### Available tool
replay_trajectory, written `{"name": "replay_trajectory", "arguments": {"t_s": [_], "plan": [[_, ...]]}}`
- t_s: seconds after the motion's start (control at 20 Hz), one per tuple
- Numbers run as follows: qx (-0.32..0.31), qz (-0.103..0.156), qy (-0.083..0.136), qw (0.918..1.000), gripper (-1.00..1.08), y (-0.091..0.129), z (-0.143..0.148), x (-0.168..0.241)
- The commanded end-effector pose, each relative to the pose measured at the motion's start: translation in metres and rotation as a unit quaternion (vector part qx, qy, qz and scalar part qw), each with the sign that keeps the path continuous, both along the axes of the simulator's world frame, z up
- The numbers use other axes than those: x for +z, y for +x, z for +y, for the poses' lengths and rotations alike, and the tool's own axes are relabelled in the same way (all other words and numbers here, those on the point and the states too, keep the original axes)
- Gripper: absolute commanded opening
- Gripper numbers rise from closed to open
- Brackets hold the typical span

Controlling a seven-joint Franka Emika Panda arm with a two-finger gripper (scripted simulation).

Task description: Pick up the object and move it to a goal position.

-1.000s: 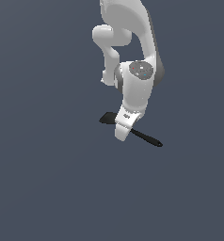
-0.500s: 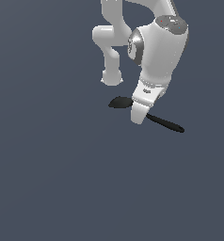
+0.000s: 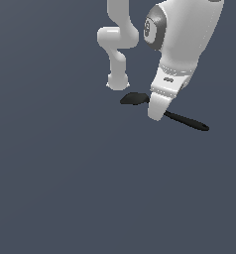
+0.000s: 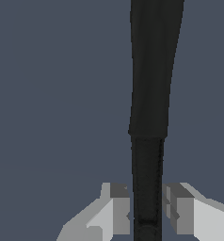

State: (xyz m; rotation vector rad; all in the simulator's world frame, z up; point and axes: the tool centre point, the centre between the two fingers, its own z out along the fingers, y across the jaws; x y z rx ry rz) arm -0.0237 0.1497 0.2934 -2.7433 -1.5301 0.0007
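Note:
The black spatula-like utensil [image 3: 135, 98] hangs in the air in my gripper [image 3: 156, 115], with its broad head toward the exterior view's left and its thin handle [image 3: 189, 121] sticking out to the exterior view's right. My gripper is shut on the utensil near its middle. In the wrist view the utensil [image 4: 154, 75] runs as a dark bar between the two grey fingers [image 4: 118, 209], which press on it from both sides. The gripper [image 4: 147, 212] hides the gripped part in the exterior view.
The white arm base [image 3: 117, 82] stands just behind the utensil's head in the exterior view. The plain dark grey floor [image 3: 65, 188] fills the rest of the view. No goal marker shows.
The arm has risen and moved toward the exterior view's right with the utensil held in the gripper. The utensil stays gripped at the same place.

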Motion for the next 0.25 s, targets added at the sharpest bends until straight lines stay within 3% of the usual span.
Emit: {"name": "replay_trajectory", "arguments": {"t_s": [0.0,0.2], "plan": [[-0.001,0.000,0.000,1.0000,-1.00,0.0006,0.0014,0.0046],[-0.001,0.000,0.000,1.0000,-1.00,0.0015,0.0010,0.0033]]}}
